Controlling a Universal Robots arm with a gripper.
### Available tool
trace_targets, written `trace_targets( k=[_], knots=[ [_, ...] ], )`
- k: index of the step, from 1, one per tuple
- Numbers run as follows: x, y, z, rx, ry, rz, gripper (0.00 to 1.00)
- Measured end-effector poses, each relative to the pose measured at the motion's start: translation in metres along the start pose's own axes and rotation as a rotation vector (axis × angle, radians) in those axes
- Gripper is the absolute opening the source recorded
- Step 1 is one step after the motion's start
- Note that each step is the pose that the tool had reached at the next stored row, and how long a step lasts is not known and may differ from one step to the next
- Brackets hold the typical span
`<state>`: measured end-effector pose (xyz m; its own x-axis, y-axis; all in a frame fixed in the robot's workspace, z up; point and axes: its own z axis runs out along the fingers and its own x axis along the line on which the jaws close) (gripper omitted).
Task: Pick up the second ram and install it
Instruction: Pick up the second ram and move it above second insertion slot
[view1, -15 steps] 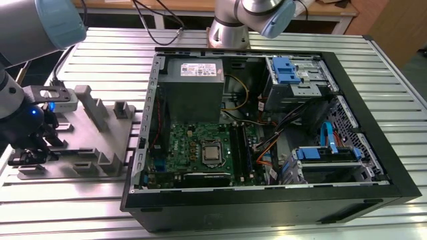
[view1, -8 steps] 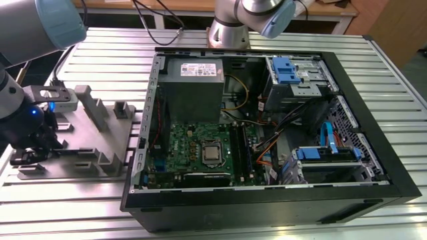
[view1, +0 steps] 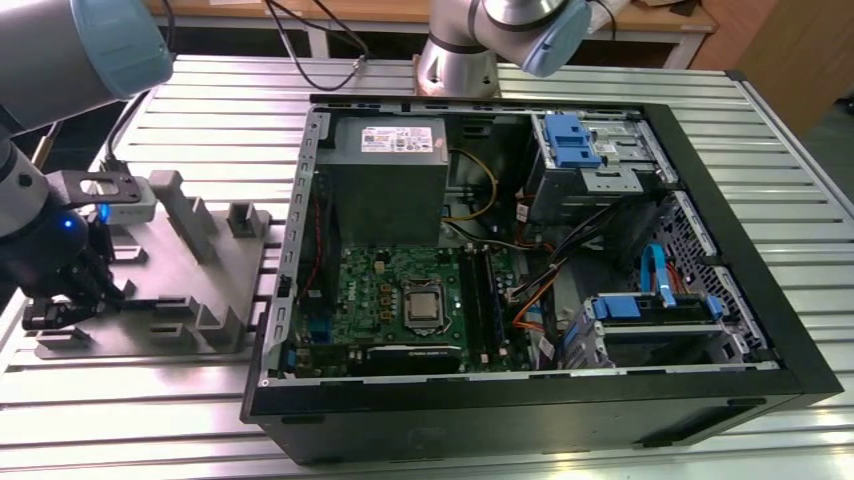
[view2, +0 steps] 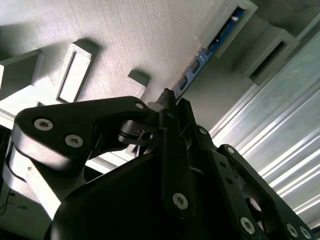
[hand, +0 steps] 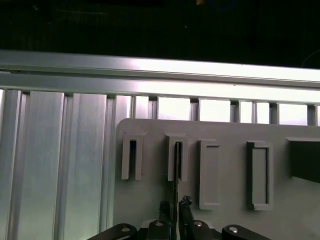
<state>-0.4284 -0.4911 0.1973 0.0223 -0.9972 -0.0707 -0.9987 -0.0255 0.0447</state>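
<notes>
The jaws are drawn in to a narrow slit and closed on the second ram (hand: 175, 172) - 1 fingertip (hand: 164, 206) on each flat face of the strip, near the middle of its length. The ram stands on its long edge, seated in a slot of the grey tray (hand: 150, 200). In the second wrist view its blue-green edge (view2: 200, 62) runs away from the gripper (view2: 167, 100) and into a raised slot block of the tray (view2: 140, 35).

In the exterior view the gripper (view1: 60, 310) is at the lower left of the frame, down low over the tray (view1: 200, 255), a blue light glowing on the wrist above it. The tray lies flat on the slatted metal table (view1: 240, 100), just beside the open computer case (view1: 534, 420) on the exterior view's left. Inside the case - lower middle of the frame - lies the green motherboard (view1: 387, 290).
</notes>
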Motion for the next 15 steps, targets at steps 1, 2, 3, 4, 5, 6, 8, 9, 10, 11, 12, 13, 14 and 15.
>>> trace_targets(
  k=[1, 2, 3, 4, 5, 6, 8, 9, 10, 11, 12, 13, 14, 15],
  knots=[
    [-0.0001, 0.0000, -0.0009, -0.0001, 0.0001, 0.000, 0.18],
    [-0.0001, 0.0000, -0.0014, 0.0002, -0.0001, 0.000, 0.18],
    [-0.0001, 0.0000, -0.0016, 0.0004, -0.0002, 0.000, 0.18],
    [-0.0001, 0.0001, -0.0016, 0.0004, -0.0003, 0.000, 0.18],
    [-0.0001, 0.0001, -0.0017, 0.0004, -0.0003, 0.000, 0.18],
    [-0.0001, 0.0001, -0.0017, 0.0003, -0.0002, 0.000, 0.18],
    [-0.0001, 0.0001, -0.0019, 0.0002, -0.0001, 0.000, 0.18],
    [-0.0001, 0.0001, -0.0019, 0.0003, -0.0002, 0.000, 0.18],
    [-0.0001, 0.0001, -0.0019, 0.0003, -0.0002, 0.000, 0.18],
    [-0.0001, 0.0001, -0.0019, 0.0002, -0.0002, 0.000, 0.16],
    [-0.0001, 0.0001, -0.0020, 0.0002, -0.0001, 0.000, 0.16],
    [-0.0001, 0.0001, -0.0020, 0.0002, -0.0001, 0.000, 0.16],
    [-0.0001, 0.0001, -0.0020, 0.0002, -0.0002, 0.000, 0.09],
    [-0.0001, 0.0001, -0.0021, 0.0002, -0.0001, 0.000, 0.09]
  ],
)
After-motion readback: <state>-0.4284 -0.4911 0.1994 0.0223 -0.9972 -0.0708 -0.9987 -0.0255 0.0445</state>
